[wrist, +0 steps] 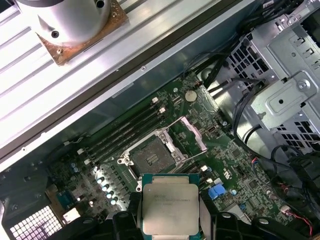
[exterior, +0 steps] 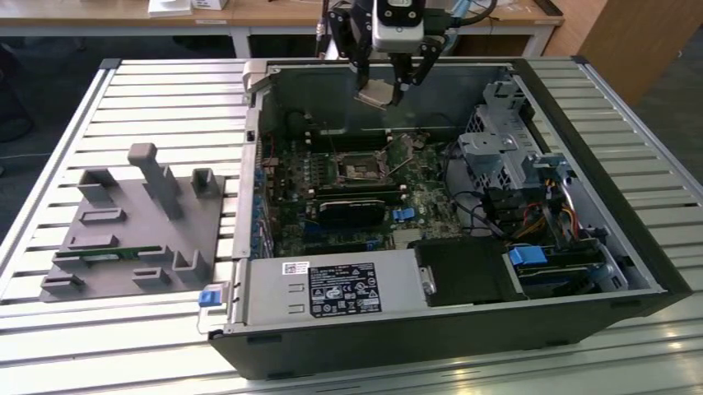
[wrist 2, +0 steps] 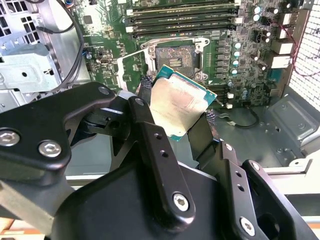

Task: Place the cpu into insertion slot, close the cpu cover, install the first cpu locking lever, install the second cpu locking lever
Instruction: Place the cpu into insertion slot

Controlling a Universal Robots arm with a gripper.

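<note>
My gripper (exterior: 384,89) hangs above the open computer case, shut on the cpu (exterior: 374,95), a flat square chip with a dull silver top. In both wrist views the black fingers (wrist 2: 144,89) press on two opposite edges of the cpu (wrist 2: 176,104), which is tilted. The cpu (wrist: 170,207) is held well above the board and apart from it. Below it lies the insertion slot (wrist: 152,155), a dark square socket with a silver rim on the green board, uncovered (wrist 2: 175,59) (exterior: 360,167). The cpu cover (wrist: 194,134), a thin silver frame, stands swung open at one side of the slot.
Long black memory slots (wrist: 125,131) run beside the socket. A metal drive cage (exterior: 508,141) and cables fill the case on the exterior view's right; a power supply (exterior: 329,288) sits at the front. A grey fixture tray (exterior: 132,222) lies on the slatted table at the left.
</note>
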